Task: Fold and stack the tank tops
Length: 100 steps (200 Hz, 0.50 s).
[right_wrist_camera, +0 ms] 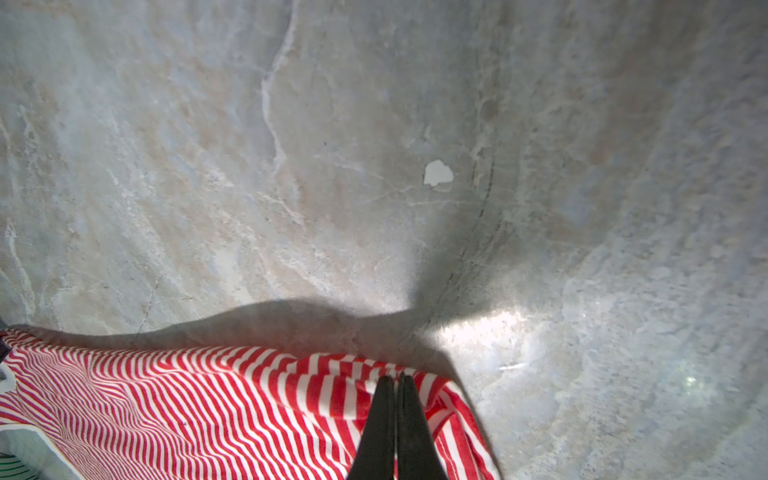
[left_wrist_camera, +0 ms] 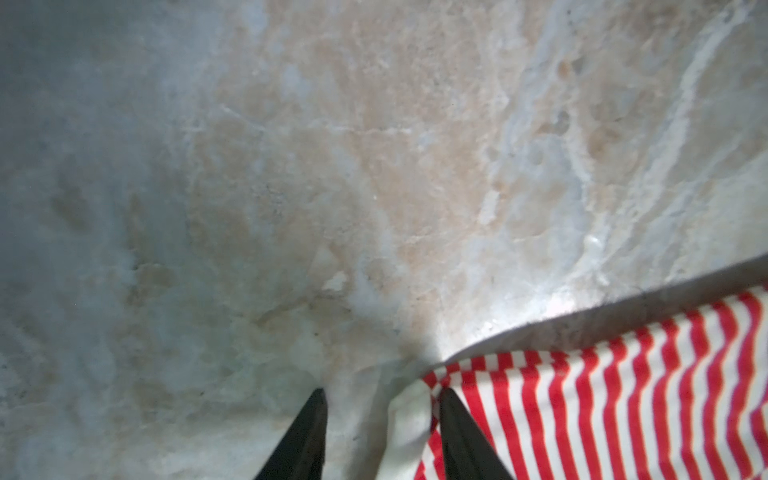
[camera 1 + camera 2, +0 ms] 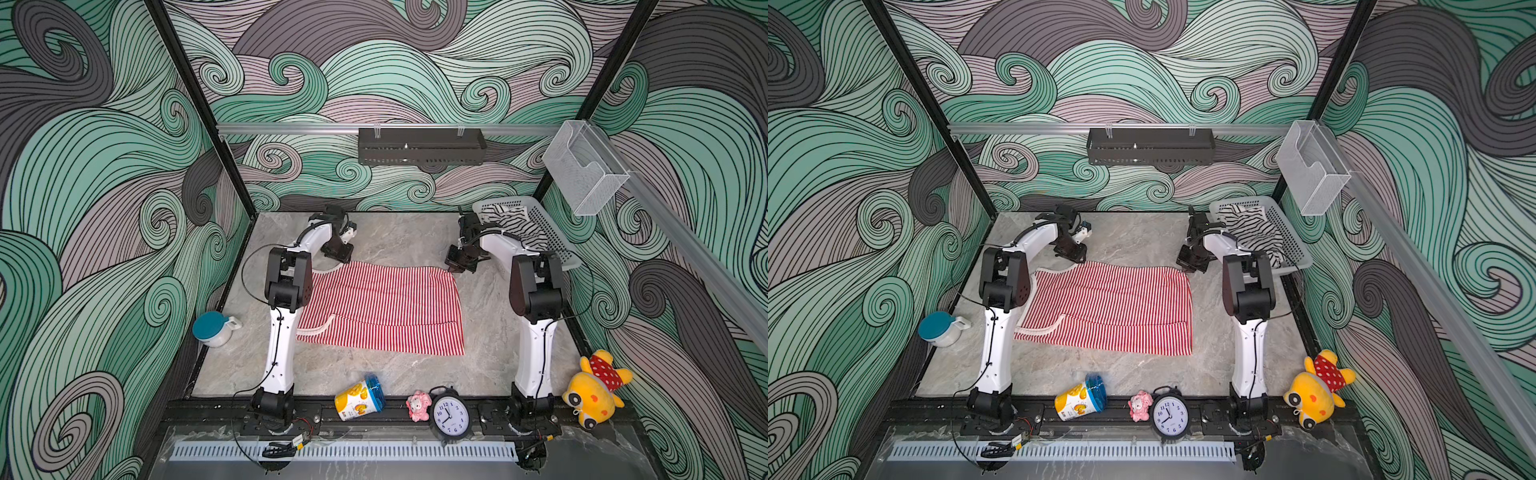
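- The marble-look worktop sits inside swirl-patterned walls, and the red-and-white tank top lies spread at its centre.
- At 2 o'clock, the black-and-white tank top is heaped in the basket.
- At 11 o'clock, the left end effector is released, its jaws astride the cream trim.
- At 1 o'clock, the right end effector is clenched on the red top's corner.
- Bare strips of worktop lie at 12 and 6 o'clock, and a lidded cup stands at the 8 o'clock edge.
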Each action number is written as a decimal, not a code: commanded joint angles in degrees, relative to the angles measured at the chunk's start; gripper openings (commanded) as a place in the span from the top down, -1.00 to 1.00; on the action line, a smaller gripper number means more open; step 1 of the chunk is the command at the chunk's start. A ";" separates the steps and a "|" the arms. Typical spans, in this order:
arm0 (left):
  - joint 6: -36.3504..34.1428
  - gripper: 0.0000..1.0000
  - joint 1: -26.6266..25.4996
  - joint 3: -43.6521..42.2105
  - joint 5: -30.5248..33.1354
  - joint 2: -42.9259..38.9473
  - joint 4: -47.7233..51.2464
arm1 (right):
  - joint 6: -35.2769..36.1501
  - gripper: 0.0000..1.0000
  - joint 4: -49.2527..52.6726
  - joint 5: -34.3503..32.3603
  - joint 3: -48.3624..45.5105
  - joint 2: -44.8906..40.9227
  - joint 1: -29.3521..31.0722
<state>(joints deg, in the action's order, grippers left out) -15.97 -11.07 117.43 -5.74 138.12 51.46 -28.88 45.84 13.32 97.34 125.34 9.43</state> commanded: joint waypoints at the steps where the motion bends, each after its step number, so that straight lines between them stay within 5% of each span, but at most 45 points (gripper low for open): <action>1: -0.80 0.25 -0.51 0.96 0.49 1.78 2.06 | 0.62 1.00 0.44 -0.23 0.08 -2.16 0.41; 72: -1.88 0.58 -0.97 1.09 -0.59 1.70 2.11 | 0.89 1.00 0.42 -0.04 0.13 -2.11 0.34; 100: -1.45 0.88 -0.97 -0.98 0.69 0.37 0.23 | 1.22 1.00 0.46 -0.03 -0.30 -2.81 0.36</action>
<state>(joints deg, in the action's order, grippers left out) -17.37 -11.75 117.40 -6.04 138.17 51.44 -28.60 45.84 13.34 97.34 125.34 9.43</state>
